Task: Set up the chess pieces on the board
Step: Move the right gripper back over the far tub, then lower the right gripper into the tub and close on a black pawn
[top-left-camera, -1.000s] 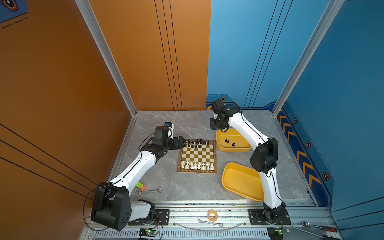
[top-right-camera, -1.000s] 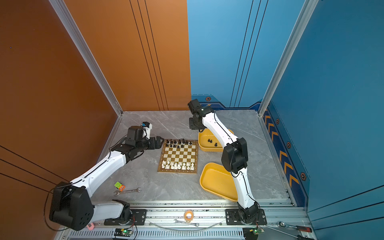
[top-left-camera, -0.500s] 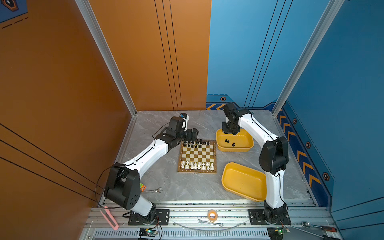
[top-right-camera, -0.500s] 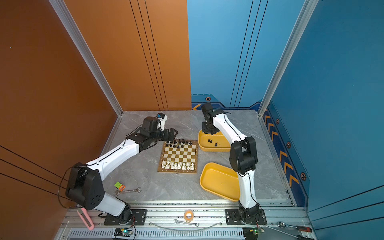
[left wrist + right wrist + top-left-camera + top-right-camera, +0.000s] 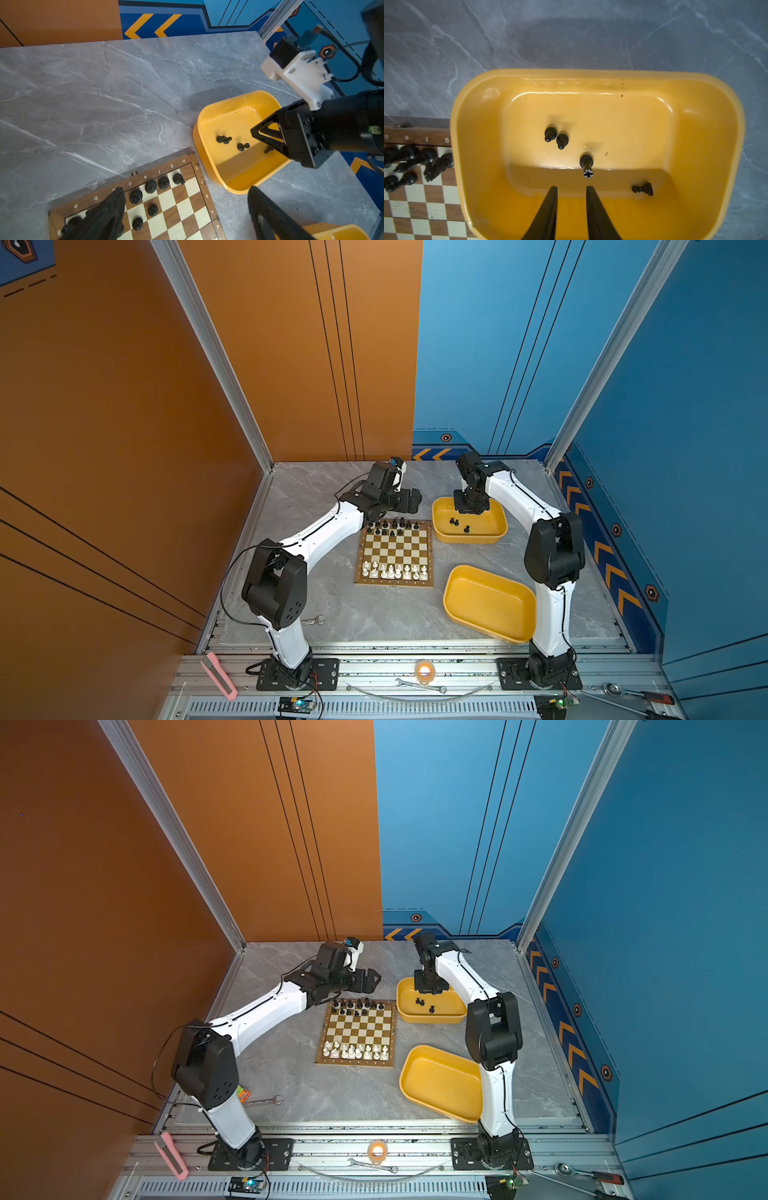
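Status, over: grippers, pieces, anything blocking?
Left gripper open, hovering at the board's black end. Right gripper open, empty, over the far tray. Four black pieces in it, one lying down. Nothing blocking them.

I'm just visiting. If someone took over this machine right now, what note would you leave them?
Left gripper: open, empty, by the board's far edge.
Right gripper: open, empty, over the far yellow tray.
Done: white pieces lined up on the near side; most black pieces on the far side.
To do: four black pieces in that tray, one lying on its side.
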`<action>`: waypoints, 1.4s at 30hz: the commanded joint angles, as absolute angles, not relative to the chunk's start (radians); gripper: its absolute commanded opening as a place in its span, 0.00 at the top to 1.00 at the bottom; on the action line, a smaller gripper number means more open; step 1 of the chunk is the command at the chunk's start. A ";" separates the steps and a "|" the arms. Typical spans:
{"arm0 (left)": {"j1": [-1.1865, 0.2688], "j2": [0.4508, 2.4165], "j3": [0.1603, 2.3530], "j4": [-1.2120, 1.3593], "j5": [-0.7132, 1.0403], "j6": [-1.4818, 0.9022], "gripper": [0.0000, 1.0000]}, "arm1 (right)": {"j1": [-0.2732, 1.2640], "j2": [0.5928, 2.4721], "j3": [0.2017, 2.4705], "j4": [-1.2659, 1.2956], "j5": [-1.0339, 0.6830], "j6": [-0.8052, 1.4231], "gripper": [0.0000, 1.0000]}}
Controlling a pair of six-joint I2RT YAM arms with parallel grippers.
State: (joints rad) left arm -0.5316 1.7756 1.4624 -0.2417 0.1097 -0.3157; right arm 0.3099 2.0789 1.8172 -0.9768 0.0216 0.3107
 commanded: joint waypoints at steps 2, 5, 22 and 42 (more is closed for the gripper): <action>-0.534 1.817 1.524 -0.286 0.102 -0.322 0.07 | 0.293 2.067 1.754 -0.973 -0.002 0.299 0.72; -0.534 1.832 1.544 -0.291 0.103 -0.319 0.07 | 0.285 2.067 1.726 -0.965 -0.005 0.300 0.72; -0.522 1.859 1.571 -0.306 0.112 -0.313 0.08 | 0.269 2.146 1.720 -0.942 -0.036 0.302 0.72; -0.494 1.862 1.587 -0.323 0.120 -0.299 0.08 | 0.269 2.199 1.781 -0.942 -0.039 0.311 0.77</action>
